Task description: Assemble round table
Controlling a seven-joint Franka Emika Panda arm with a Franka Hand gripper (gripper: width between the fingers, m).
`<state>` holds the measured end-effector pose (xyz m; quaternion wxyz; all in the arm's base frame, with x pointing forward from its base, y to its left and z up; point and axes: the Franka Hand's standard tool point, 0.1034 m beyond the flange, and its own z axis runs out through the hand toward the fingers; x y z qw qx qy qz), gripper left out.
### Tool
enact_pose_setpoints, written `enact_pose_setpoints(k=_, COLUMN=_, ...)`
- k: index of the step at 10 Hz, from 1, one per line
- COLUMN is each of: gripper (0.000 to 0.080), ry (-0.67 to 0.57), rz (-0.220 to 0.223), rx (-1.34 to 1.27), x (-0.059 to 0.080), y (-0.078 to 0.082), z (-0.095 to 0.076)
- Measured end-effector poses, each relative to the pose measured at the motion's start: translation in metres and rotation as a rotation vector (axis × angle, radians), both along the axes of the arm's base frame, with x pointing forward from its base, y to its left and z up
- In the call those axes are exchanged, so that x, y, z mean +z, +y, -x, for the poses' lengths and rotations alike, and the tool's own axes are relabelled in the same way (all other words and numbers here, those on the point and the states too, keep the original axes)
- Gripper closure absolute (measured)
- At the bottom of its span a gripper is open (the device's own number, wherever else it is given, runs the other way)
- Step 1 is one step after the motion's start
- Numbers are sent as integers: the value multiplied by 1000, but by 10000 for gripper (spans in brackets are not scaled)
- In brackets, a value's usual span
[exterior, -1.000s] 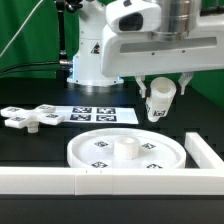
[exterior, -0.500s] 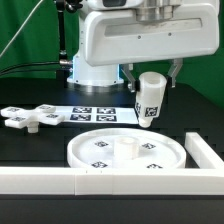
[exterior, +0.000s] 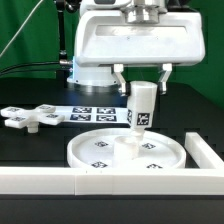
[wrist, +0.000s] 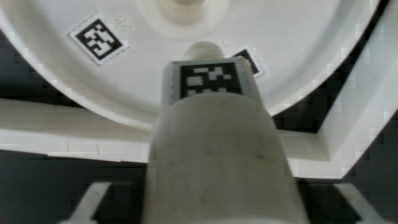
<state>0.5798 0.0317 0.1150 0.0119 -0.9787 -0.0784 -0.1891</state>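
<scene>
Gripper [exterior: 141,88]: jaws clamped on the upper end of the short cylindrical post [exterior: 141,108], which hangs slightly tilted. Its lower end is just beside the raised hub at the centre of the round rimmed disc [exterior: 82,152]; contact not discernible. In the wrist view the post [wrist: 210,140] fills the middle, with the disc [wrist: 89,90] beyond it. Cross-shaped piece [exterior: 30,118] lies well apart on the black table [exterior: 20,150], toward the exterior view's left. Marker board [exterior: 95,113] lies behind the disc. Border wall [exterior: 50,180] is just beside the disc's near rim

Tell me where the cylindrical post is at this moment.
In the exterior view the post is held in the pincer, just beside the centre of the round disc, on the view's right of the cross-shaped piece.
</scene>
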Motion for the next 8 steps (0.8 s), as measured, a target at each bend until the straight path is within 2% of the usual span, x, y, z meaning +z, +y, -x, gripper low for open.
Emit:
enact_pose_setpoints(k=2, gripper=390, ry=3, rz=9, rx=7, x=4, y=-6, z=9)
enact_pose_setpoints(k=5, gripper=390, ry=5, rz=9, rx=9, x=2, y=-6, z=9)
enact_pose_setpoints(k=8, gripper=390, ry=9, rz=13, rx=10, x=-11, y=-7, z=19)
